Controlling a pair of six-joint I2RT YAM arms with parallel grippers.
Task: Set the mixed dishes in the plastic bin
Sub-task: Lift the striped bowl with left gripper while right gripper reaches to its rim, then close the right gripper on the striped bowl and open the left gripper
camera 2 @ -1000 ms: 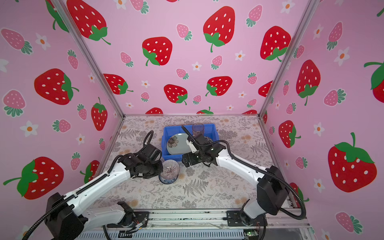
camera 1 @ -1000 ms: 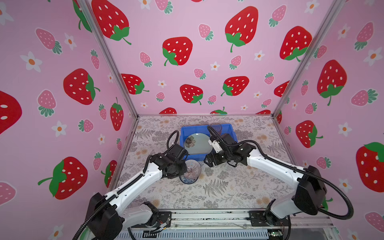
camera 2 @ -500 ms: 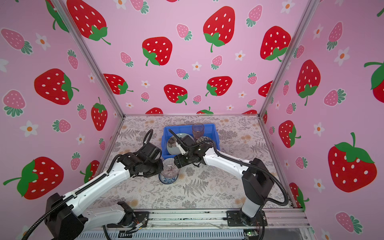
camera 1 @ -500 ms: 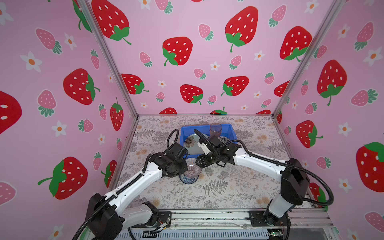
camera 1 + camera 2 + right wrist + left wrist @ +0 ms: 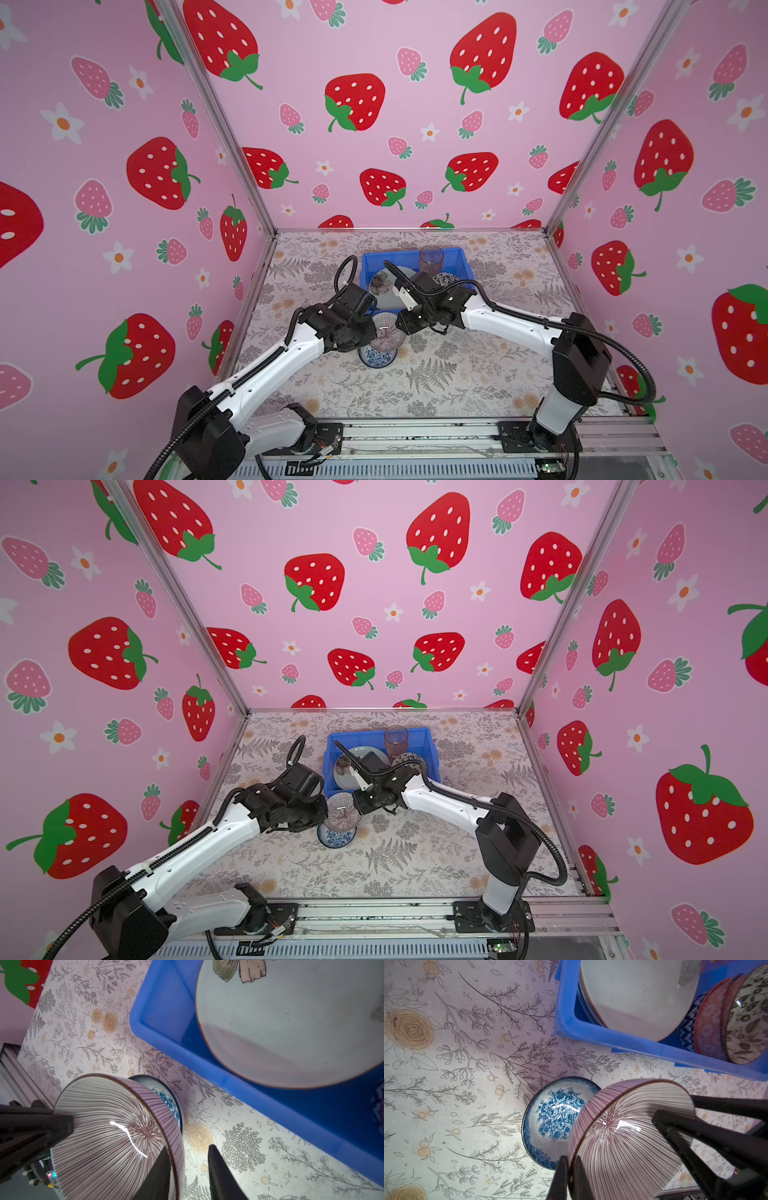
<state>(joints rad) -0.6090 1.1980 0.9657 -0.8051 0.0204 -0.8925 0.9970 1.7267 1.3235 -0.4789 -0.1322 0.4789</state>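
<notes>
My left gripper [image 5: 570,1159] is shut on the rim of a purple-striped bowl [image 5: 629,1136], holding it tilted above a blue-white floral bowl [image 5: 552,1122] that sits on the table. The right gripper [image 5: 188,1147] is open and straddles the striped bowl's [image 5: 112,1136] opposite rim, one finger inside and the other standing clear outside. In both top views the two grippers meet at this bowl [image 5: 387,336], just in front of the plastic bin [image 5: 457,257]. The bin [image 5: 612,1036] holds a pale green flower plate [image 5: 291,1028], a tumbler [image 5: 431,257], an orange bowl [image 5: 710,1022] and a black-floral bowl [image 5: 749,1018].
The floral tablecloth [image 5: 457,374] covers the floor of a booth with pink strawberry walls. The bin's near wall [image 5: 228,1082] lies close behind the striped bowl. An aluminium rail [image 5: 415,432] with both arm bases runs along the front edge.
The right gripper has come left and a little down from in front of the bin to the striped bowl, and its jaws have narrowed around the rim. The left gripper has shifted the bowl slightly toward the bin.
</notes>
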